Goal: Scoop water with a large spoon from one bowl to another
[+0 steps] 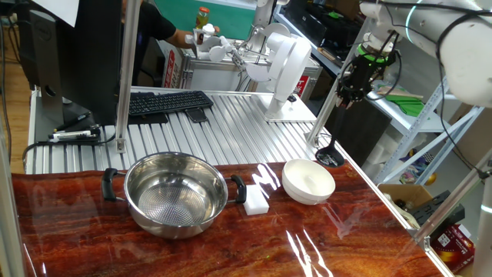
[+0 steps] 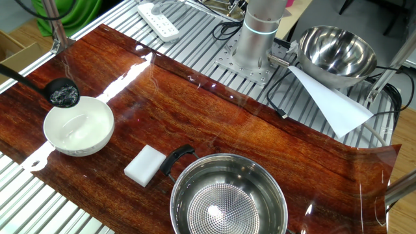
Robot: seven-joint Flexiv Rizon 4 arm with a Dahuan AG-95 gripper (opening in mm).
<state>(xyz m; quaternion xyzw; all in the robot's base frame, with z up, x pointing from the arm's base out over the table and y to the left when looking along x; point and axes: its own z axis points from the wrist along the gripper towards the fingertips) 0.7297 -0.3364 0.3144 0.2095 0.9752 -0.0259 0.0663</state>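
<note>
The large spoon is a black ladle whose small cup [image 2: 63, 94] glints with water and hangs by the white bowl's [image 2: 78, 127] far left rim. In one fixed view that cup [image 1: 330, 158] hangs past the white bowl [image 1: 309, 181] near the table's right edge, and its thin handle rises to my gripper [image 1: 355, 86]. The gripper is shut on the handle's top. The wide steel bowl [image 1: 177, 192] with two black side handles stands left of the white bowl. Its dotted bottom [image 2: 224, 208] shows in the other fixed view, where the gripper is out of frame.
A white rectangular block [image 1: 256, 200] lies between the two bowls. Behind the wooden top, a second steel bowl [image 2: 338, 52], a white paper sheet [image 2: 331, 104] and the arm's base [image 2: 260, 32] sit on the ribbed metal table. A keyboard [image 1: 165, 102] lies at the back left.
</note>
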